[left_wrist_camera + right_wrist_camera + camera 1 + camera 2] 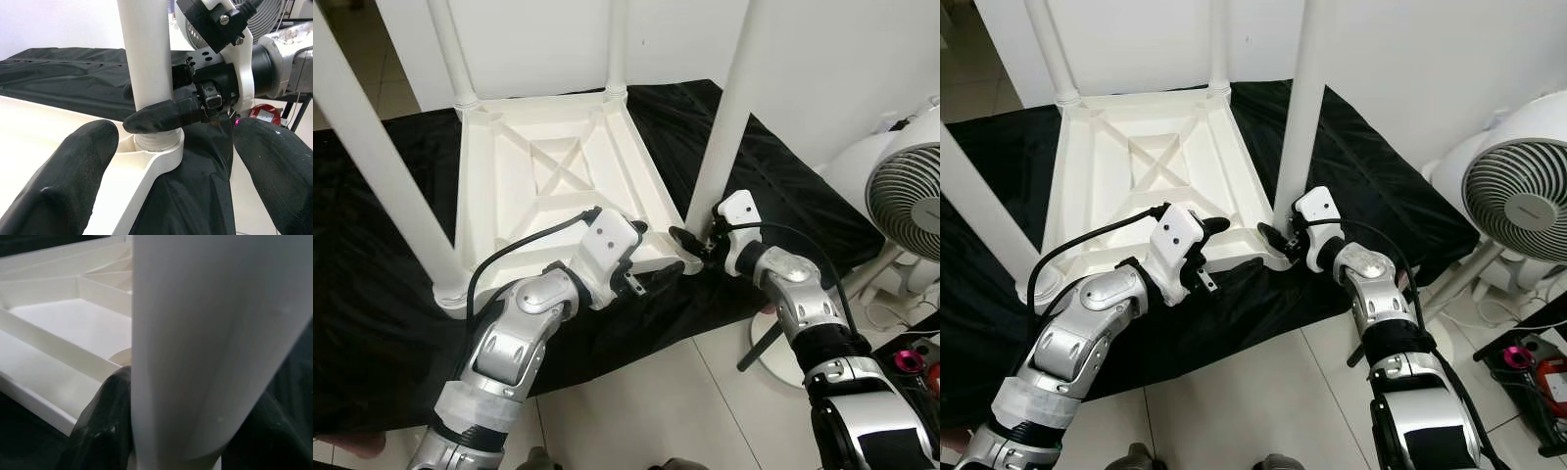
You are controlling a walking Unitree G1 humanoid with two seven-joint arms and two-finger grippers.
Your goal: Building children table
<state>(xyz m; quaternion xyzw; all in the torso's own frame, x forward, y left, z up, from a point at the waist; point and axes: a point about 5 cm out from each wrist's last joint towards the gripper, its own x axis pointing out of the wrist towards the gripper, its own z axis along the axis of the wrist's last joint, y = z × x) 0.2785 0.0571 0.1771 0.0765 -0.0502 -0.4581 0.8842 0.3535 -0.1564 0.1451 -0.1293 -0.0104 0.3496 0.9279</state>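
A white children's table (548, 176) lies upside down on a black cloth (372, 323), its legs pointing up. My right gripper (703, 235) is shut on the near-right leg (729, 108) just above its socket at the table's corner. In the right wrist view the leg (205, 333) stands between the fingers (102, 431). My left gripper (1214, 255) hovers open at the table's near edge, just left of that corner. In the left wrist view its fingers (63, 181) are spread wide and face the leg (146, 54).
Three more legs rise at the near left (382, 166), far left (450, 49) and far right (617, 44). A white fan (911, 196) stands close on the right, with a pink object (909, 360) below it. Tiled floor (646, 401) lies in front.
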